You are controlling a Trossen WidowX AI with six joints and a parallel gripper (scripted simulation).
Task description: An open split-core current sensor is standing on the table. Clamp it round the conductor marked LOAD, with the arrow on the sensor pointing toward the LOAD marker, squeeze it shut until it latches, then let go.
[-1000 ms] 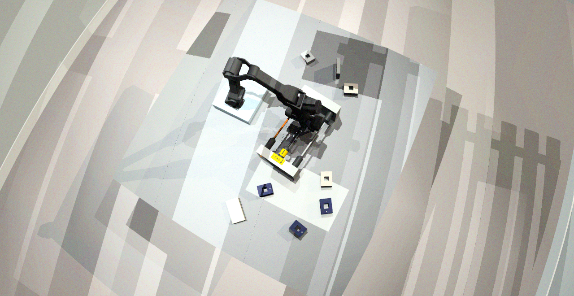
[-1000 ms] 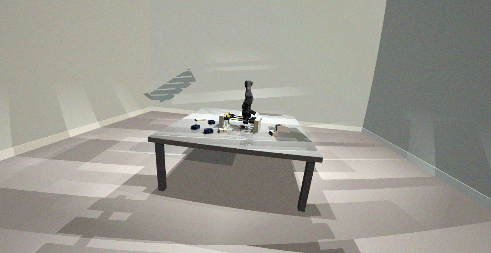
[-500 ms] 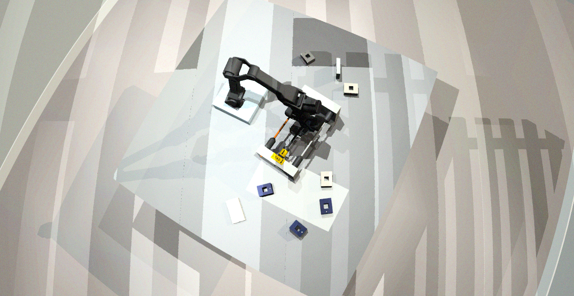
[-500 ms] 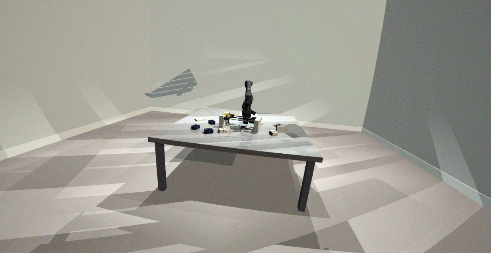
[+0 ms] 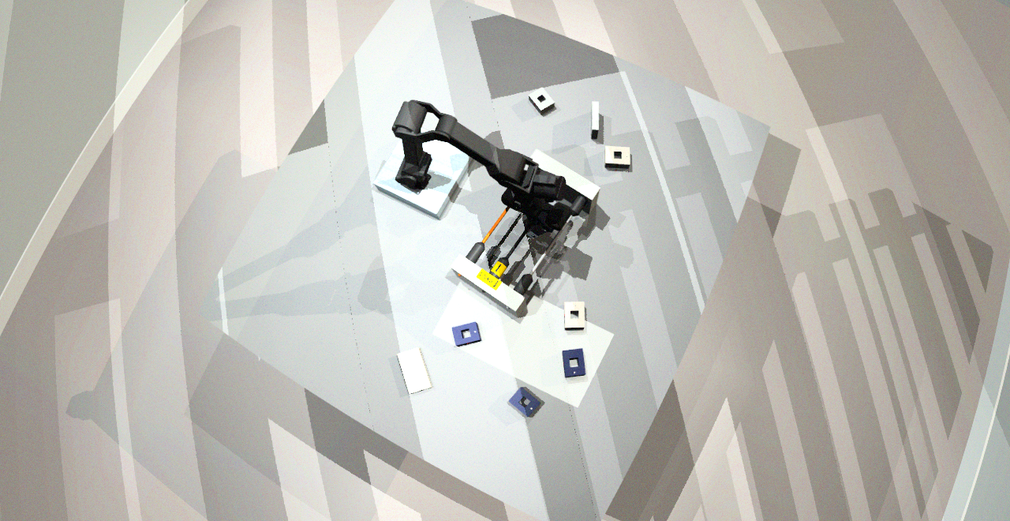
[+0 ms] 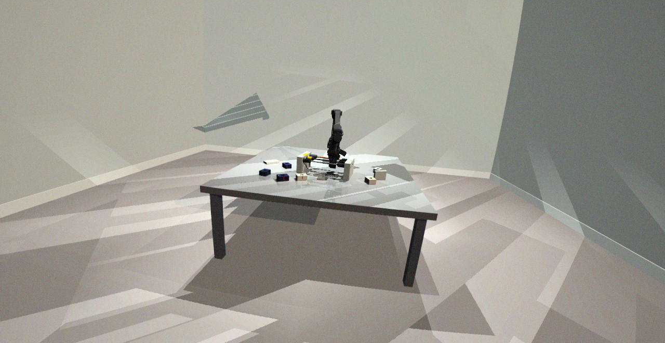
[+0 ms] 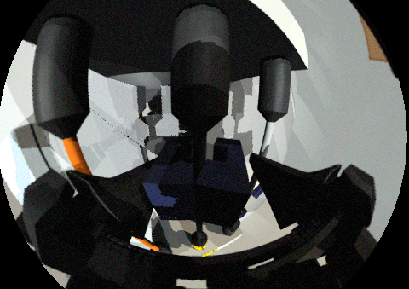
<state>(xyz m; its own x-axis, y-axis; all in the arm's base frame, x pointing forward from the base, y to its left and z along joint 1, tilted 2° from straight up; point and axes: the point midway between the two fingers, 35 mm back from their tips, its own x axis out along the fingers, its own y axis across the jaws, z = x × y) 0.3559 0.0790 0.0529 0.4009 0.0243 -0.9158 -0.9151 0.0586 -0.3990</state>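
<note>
My gripper is open. Its two black fingers stand either side of a dark blue sensor, low between the two white end blocks. The sensor is at the black middle conductor, which runs along the seam between the sensor's two halves. Whether the halves are latched I cannot tell. The sensor's arrow is not readable. The yellow LOAD marker is on the nearer end block, with a yellow sleeve beside it. The arm hides the sensor in the top view.
The white end blocks hold an orange cable and a pale cable alongside. Several dark blue blocks and cream blocks with square holes lie around the table. A plain white block lies at lower left.
</note>
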